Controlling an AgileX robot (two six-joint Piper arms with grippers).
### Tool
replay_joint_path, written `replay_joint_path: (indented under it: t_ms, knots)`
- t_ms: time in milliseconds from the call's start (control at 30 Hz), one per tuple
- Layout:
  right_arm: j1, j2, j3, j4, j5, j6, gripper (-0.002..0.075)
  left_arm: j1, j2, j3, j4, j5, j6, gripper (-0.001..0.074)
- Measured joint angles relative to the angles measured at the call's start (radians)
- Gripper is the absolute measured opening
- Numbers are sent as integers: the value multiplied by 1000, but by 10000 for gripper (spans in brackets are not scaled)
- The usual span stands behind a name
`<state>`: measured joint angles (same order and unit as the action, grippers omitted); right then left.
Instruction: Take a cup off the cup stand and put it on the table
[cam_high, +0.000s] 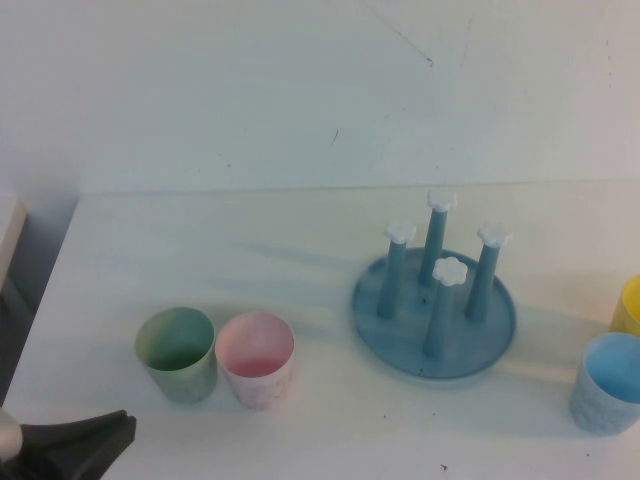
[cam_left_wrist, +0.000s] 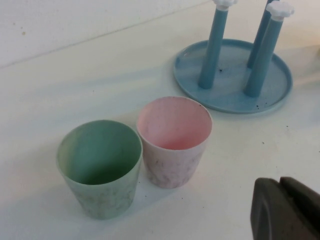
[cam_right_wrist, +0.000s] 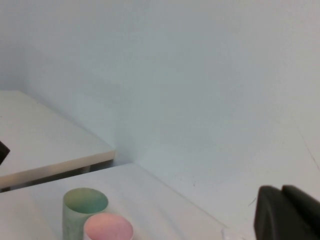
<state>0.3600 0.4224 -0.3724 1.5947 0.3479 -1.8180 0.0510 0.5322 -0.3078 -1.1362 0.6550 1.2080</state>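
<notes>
Worktop (cam_high: 250, 250): plain white, filling the frame below a white wall.
Left end effector (cam_high: 120, 428): lower left corner, jaws together, empty.
Right end effector (cam_right_wrist: 287, 215): outside the high view, jaws together, empty.
Cup (cam_high: 610, 382): light blue, lower right edge, upright on the worktop.
Green cup (cam_high: 177, 353), pink cup (cam_high: 256, 359): lower left, side by side.
Cup stand (cam_high: 434, 308): right of centre, four pegs bare.

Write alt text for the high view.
Empty blue cup stand on the white table; green cup and pink cup upright at its left, blue cup at its right. Left hand shut, near corner.
</notes>
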Motion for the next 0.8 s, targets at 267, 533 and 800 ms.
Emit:
replay_joint_path:
  t_ms: [267, 533, 800]
  knots:
    - [0, -10, 37, 24, -316, -128, -1, 0, 0, 0, 0, 16, 0, -2]
    - [0, -135, 41, 52, -520, -308, -1, 0, 0, 0, 0, 19, 0, -2]
    - [0, -175, 146, -16, -569, -239, -1, 0, 0, 0, 0, 19, 0, -2]
